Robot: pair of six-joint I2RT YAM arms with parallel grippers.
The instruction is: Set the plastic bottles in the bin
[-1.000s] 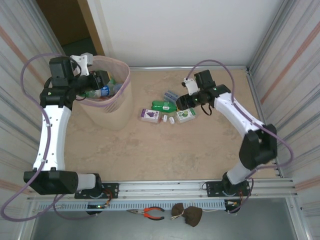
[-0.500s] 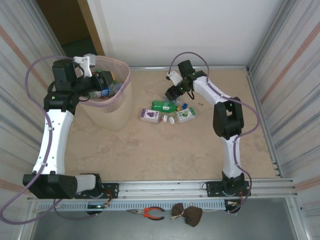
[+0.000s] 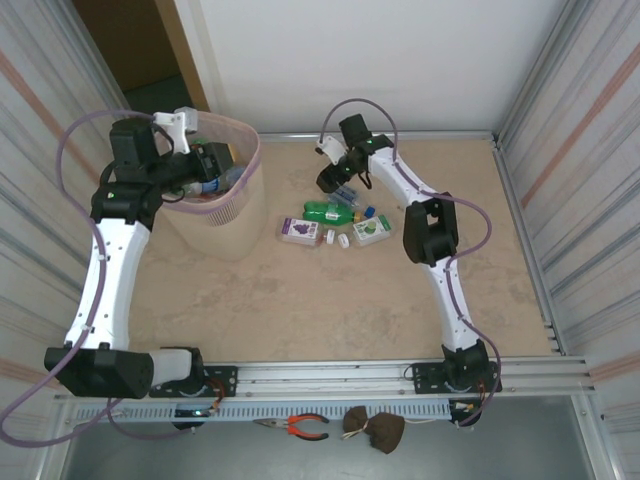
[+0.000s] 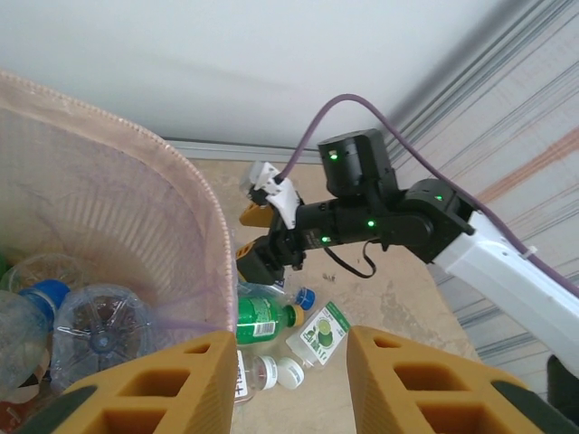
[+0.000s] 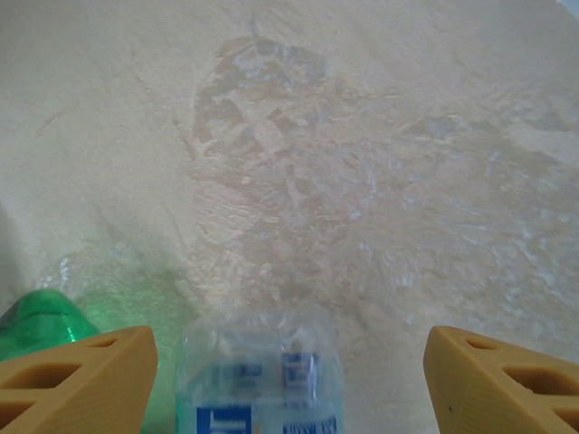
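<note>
The left gripper (image 4: pixel 289 366) hangs over the bin (image 3: pixel 228 228) at the far-left corner of the worktop (image 3: pixel 300 300), its 2 fingers (image 4: pixel 154 380) parted with nothing between them. Several plastic bottles (image 4: pixel 95 330) lie inside the bin. The right gripper (image 5: pixel 289 348), spread wide and holding nothing, sits low over a clear bottle (image 5: pixel 262 389) just beside a green bottle (image 3: pixel 325 211), near the middle of the far edge.
</note>
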